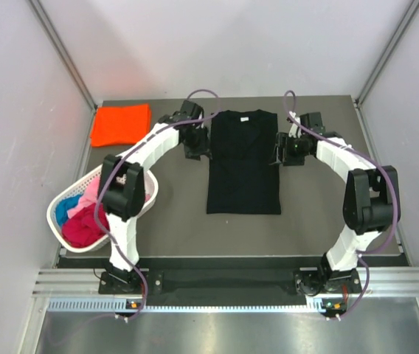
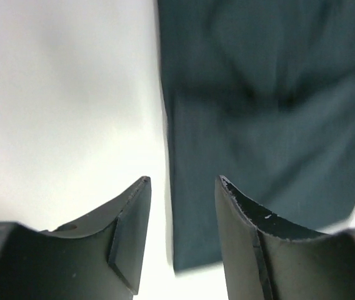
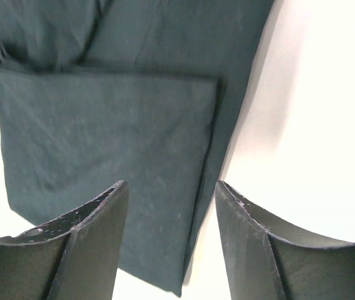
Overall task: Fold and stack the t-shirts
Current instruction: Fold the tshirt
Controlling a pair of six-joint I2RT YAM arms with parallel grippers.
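The black t-shirt (image 1: 243, 161) lies flat in the middle of the table, sides folded in to a long rectangle, neck label at the far end. My left gripper (image 1: 198, 145) is open and empty at its left edge; the shirt's edge and a corner (image 2: 240, 112) show between and beyond the jaws. My right gripper (image 1: 282, 150) is open and empty at its right edge, above a folded-in flap (image 3: 115, 150). A folded orange t-shirt (image 1: 121, 124) lies at the far left. Pink, magenta and blue t-shirts (image 1: 84, 215) sit crumpled in the basket.
The white lattice basket (image 1: 150, 193) stands at the near left, beside the left arm. Grey walls enclose the table on the left, right and far sides. Bare table (image 1: 320, 214) surrounds the black shirt.
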